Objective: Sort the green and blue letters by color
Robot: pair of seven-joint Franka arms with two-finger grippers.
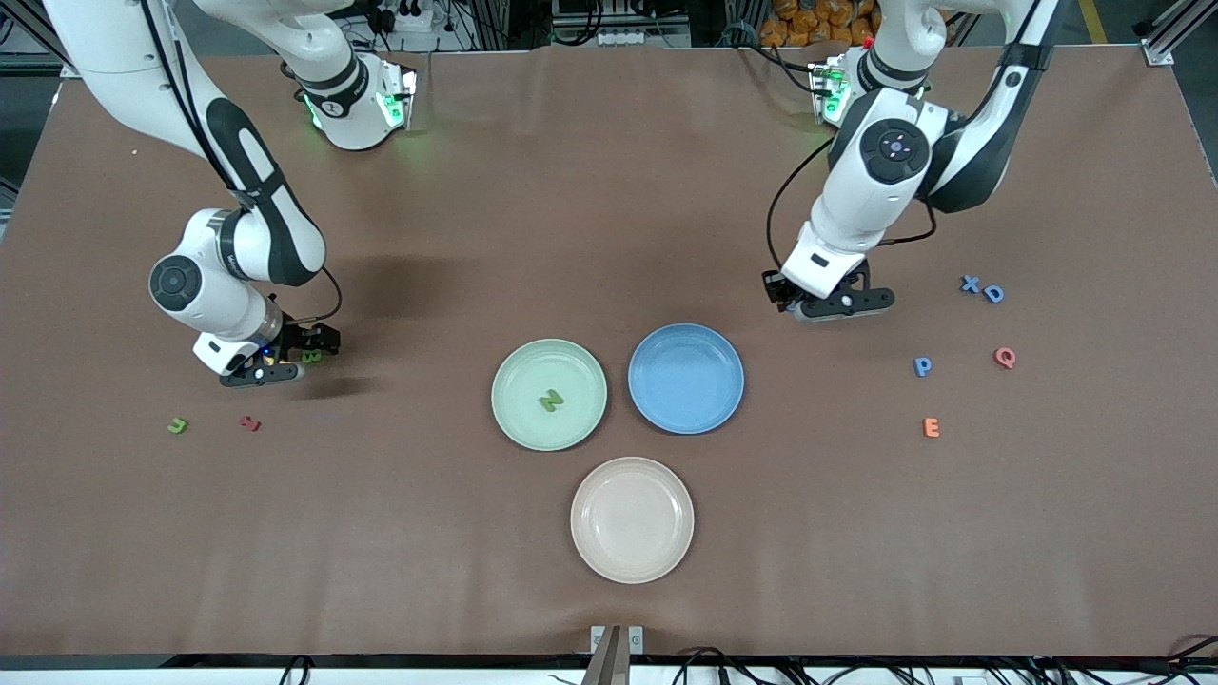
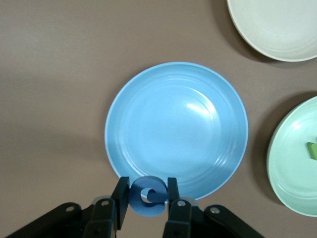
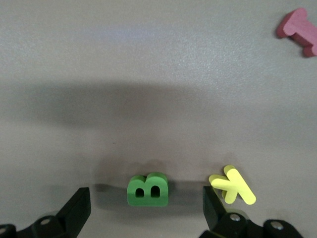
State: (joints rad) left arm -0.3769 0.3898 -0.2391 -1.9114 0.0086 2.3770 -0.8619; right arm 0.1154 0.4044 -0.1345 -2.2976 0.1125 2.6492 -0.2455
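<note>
**Green B between the fingers**

My right end effector (image 3: 143,208) stands apart astride the B (image 3: 147,189) on the desk (image 1: 609,238). It looks light and stiff; I'd pinch its flat sides. My left end effector (image 2: 147,198) is clamped on a blue letter (image 2: 147,196) just short of the blue plate (image 2: 176,130).

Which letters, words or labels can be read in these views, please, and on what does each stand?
"N": green piece in the green plate.
"B": green piece on the table, between the right end effector's open fingers.
"K": yellow piece beside it.
"X", "D", "P": blue, on the table.
"Q": pink-red.
"E": orange.
No printed words or labels are legible.
</note>
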